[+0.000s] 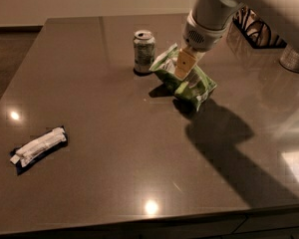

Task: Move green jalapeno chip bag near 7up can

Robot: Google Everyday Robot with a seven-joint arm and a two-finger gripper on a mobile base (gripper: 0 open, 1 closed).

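Note:
The green jalapeno chip bag (190, 84) is crinkly light green with white edges. It is tilted just right of the 7up can (144, 51), a small upright silver-and-green can at the back middle of the table, and its left corner comes close to the can. My gripper (183, 67) comes down from the upper right and is opening at the bag's upper middle. One tan finger (184, 63) shows in front of the bag. The bag's lower right end is at or just above the tabletop, with a dark shadow under it.
A small white-and-black wrapped bar (38, 146) lies at the front left of the brown table (114, 173). A black wire basket (256, 30) and a silver round object (295, 59) stand at the back right. The table's front edge runs along the bottom.

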